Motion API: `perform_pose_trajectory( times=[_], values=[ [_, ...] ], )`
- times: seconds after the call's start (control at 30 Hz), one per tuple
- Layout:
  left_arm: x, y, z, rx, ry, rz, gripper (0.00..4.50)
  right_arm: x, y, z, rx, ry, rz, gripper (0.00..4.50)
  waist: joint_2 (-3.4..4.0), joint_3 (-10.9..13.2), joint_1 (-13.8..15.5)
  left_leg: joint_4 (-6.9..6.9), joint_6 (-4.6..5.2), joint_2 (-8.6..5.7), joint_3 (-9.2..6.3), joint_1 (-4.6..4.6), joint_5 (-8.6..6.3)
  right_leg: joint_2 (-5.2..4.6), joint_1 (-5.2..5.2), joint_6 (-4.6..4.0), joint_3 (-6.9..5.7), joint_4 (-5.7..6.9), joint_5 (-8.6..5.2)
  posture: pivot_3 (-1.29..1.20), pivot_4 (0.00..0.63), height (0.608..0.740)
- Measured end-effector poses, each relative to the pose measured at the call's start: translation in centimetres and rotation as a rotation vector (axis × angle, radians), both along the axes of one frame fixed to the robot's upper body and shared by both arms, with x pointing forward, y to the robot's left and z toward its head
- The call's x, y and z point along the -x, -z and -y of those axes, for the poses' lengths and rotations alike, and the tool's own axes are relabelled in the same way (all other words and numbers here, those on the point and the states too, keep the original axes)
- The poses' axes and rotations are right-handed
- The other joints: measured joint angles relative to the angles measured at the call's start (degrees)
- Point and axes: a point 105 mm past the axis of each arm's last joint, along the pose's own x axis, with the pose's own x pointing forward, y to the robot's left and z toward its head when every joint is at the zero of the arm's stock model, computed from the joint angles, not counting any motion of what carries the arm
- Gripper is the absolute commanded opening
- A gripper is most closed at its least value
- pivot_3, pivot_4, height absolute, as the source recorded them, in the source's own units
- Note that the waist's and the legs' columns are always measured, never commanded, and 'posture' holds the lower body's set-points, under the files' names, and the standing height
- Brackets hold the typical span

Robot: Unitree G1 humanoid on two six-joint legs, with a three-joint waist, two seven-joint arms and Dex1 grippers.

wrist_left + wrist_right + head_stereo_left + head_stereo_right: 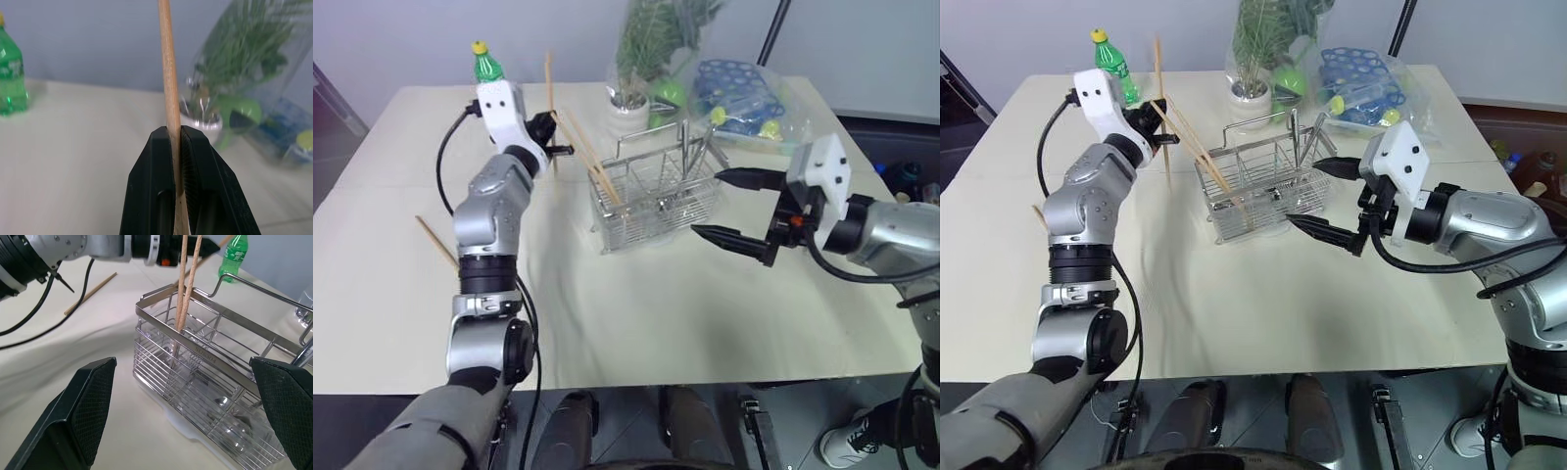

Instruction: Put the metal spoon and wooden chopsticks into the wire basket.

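Note:
The wire basket [656, 201] stands mid-table on the cream cloth. Two wooden chopsticks [188, 281] lean in its left end. My left gripper [556, 137] hovers above the table just left of the basket, shut on another chopstick [168, 78], which stands nearly upright. One more chopstick [437, 242] lies flat on the cloth at the far left. My right gripper [705, 204] hangs open at the basket's right end, its fingers [80, 416] spread wide and holding nothing. A slim shiny handle [683, 147] rises in the basket's right part; I cannot tell whether it is the metal spoon.
A green bottle [486, 61] stands at the back left. Behind the basket sit a white plant pot [628, 103] with a wrapped plant and a clear bag of blue items [739, 93]. Open cloth lies in front of the basket.

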Motion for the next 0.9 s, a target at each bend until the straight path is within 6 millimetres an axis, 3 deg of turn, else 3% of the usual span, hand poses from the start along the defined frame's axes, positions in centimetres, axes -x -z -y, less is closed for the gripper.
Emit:
perform_pose_trajectory(
  times=[0.13,0.3,0.5,0.73,0.9],
  values=[
    [0.3,-2.5,-0.3,0.022,0.033,0.094,0.02,-0.1,0.0,0.0,-0.006,0.005,0.005,4.50,0.00,0.00,0.01,0.00,0.00,0.00,0.00,0.01,0.00,0.00,0.01,0.00,0.00,0.00,0.00,0.00,0.150,0.740],
    [0.9,-4.4,0.5,0.058,0.116,0.175,0.02,-0.1,-0.1,-0.2,-0.019,0.005,0.011,4.50,-0.01,0.00,0.00,0.00,0.00,0.00,0.00,0.00,0.00,0.00,0.00,0.01,0.00,0.00,0.00,0.00,0.150,0.740],
    [1.9,-8.3,1.6,0.094,0.197,0.298,0.02,-0.2,-0.1,-0.4,-0.031,0.005,0.019,4.50,-0.01,0.00,-0.12,-0.01,0.00,0.00,0.00,0.01,0.00,0.00,0.00,0.01,0.00,0.00,0.00,0.00,0.150,0.740],
    [2.4,-9.7,0.0,0.097,0.184,0.344,0.02,-0.3,-0.1,-0.3,-0.032,0.012,0.024,4.50,-0.01,0.00,-0.12,0.00,0.01,0.00,0.00,0.00,0.00,0.01,0.00,0.01,0.00,0.02,0.00,0.00,0.150,0.740],
    [3.7,-12.2,0.1,0.175,0.265,0.417,0.02,-0.3,-0.1,-0.3,-0.045,0.014,0.025,4.50,-0.01,0.00,-0.07,0.00,0.00,0.00,0.00,-0.01,0.00,0.00,0.00,0.01,0.00,0.00,0.01,0.00,0.150,0.740]
  ],
)
